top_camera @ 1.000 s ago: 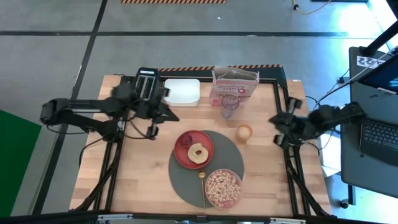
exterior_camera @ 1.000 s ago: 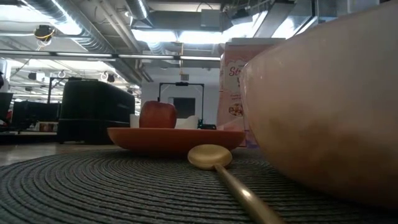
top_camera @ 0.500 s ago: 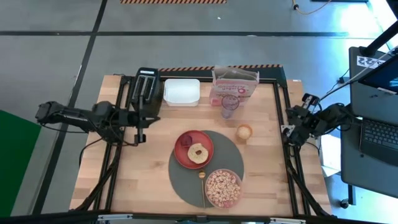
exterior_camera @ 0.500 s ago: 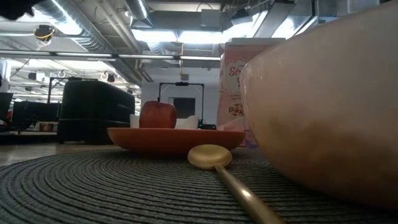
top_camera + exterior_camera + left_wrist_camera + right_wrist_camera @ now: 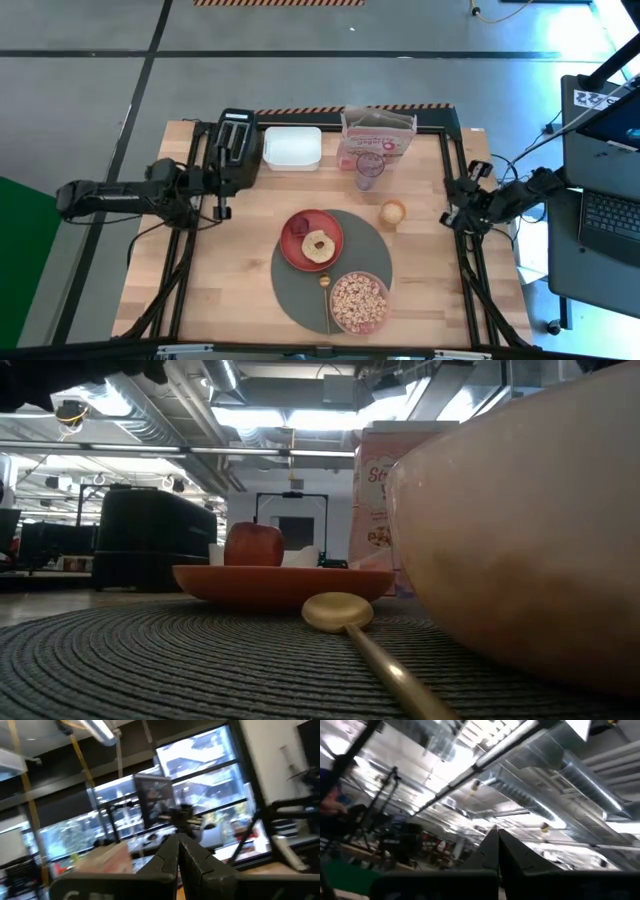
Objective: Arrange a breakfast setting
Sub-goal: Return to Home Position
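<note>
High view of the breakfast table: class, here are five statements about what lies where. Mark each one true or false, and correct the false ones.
1. The red plate holds the toast and the dark-red fruit piece. True.
2. The pink bowl is empty. False: it holds cereal.
3. The gold spoon lies on the grey mat, beside the bowl. True.
4. The cereal box stands on the mat. False: it stands off the mat, at the far edge of the table.
5. Both grippers hang over the mat. False: the left gripper is by the black toaster, and the right gripper is at the table's right edge.
</note>
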Available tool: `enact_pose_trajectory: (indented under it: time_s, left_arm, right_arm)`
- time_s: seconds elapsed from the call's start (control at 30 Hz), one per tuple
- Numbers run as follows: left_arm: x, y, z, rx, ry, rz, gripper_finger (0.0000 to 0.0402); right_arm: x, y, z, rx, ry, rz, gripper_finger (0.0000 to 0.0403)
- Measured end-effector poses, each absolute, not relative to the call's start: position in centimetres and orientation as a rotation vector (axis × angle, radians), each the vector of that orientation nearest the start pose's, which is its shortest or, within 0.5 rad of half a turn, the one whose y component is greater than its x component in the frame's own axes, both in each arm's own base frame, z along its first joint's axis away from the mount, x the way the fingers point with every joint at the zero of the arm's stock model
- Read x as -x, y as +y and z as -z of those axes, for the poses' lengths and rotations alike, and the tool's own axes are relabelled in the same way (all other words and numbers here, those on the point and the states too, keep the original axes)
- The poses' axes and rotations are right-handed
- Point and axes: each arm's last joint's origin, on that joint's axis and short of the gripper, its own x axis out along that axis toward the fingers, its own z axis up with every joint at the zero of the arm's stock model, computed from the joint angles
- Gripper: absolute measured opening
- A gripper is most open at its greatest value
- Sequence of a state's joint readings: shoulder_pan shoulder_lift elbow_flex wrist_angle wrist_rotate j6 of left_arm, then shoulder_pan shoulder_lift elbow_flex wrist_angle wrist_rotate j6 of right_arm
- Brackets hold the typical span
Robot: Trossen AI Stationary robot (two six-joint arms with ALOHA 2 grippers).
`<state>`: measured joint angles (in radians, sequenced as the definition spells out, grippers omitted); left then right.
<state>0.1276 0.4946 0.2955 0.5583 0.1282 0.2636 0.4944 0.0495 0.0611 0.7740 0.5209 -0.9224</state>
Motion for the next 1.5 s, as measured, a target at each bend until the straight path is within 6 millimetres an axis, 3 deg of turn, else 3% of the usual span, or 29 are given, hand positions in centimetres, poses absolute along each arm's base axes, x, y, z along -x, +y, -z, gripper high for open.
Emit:
enact_pose_trajectory:
  time_s: [0.23, 0.53, 0.7, 0.87, 1.1, 1.27, 1.5]
  left_arm:
    - [-12.7, 2.6, -27.3, -0.312, -0.347, -0.083, 0.0]
    - [-12.7, 3.1, -26.9, -0.297, -0.299, -0.052, 0.0]
    - [-12.8, 3.1, -26.7, -0.293, -0.281, -0.046, 0.0]
    - [-12.8, 3.1, -26.7, -0.297, -0.283, -0.023, 0.0]
    - [-12.8, 3.0, -26.7, -0.3, -0.286, -0.007, 0.0]
    - [-12.7, 3.0, -26.6, -0.269, -0.273, -0.007, 0.0]
    - [-11.4, 2.8, -24.8, -0.226, -0.276, -0.057, 0.0]
  right_arm:
    - [-8.4, 2.3, -24.1, 0.628, -0.451, 0.419, 0.0001]
    - [-9.0, 2.8, -27.8, 0.814, -0.279, 0.543, 0.0001]
    - [-8.6, 2.5, -29.8, 0.798, -0.313, 0.557, 0.0001]
    - [-9.6, 2.1, -29.7, 0.712, -0.432, 0.425, 0.0001]
    - [-12.0, -0.7, -28.7, 0.733, -0.367, 0.424, 0.0001]
    - [-10.1, -2.1, -29.0, 0.707, -0.433, 0.367, 0.0001]
    - [-6.7, -1.6, -28.3, 0.62, -0.453, 0.324, 0.0001]
